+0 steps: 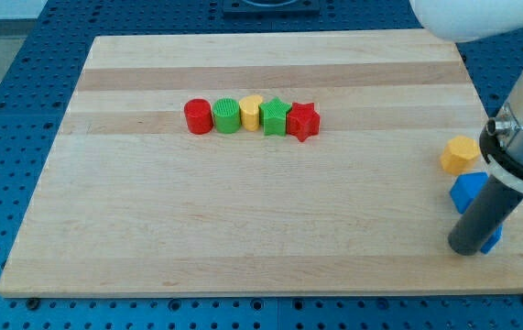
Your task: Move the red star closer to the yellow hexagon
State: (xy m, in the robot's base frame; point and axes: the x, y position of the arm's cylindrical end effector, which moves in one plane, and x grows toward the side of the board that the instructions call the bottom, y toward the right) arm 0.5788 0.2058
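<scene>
The red star (pixel 304 121) lies at the right end of a row of blocks near the board's upper middle. It touches a green star (pixel 276 116). The yellow hexagon (pixel 461 154) lies far to the view's right, near the board's right edge. My tip (pixel 470 247) stands at the view's lower right, below the yellow hexagon and far from the red star. It is against a blue block (pixel 468 192) whose upper left part the rod hides.
The row also holds a yellow block (pixel 251 112), a green cylinder (pixel 227 115) and a red cylinder (pixel 198 116), left of the green star. The wooden board (pixel 243 220) lies on a blue perforated table. The arm's white body fills the upper right corner.
</scene>
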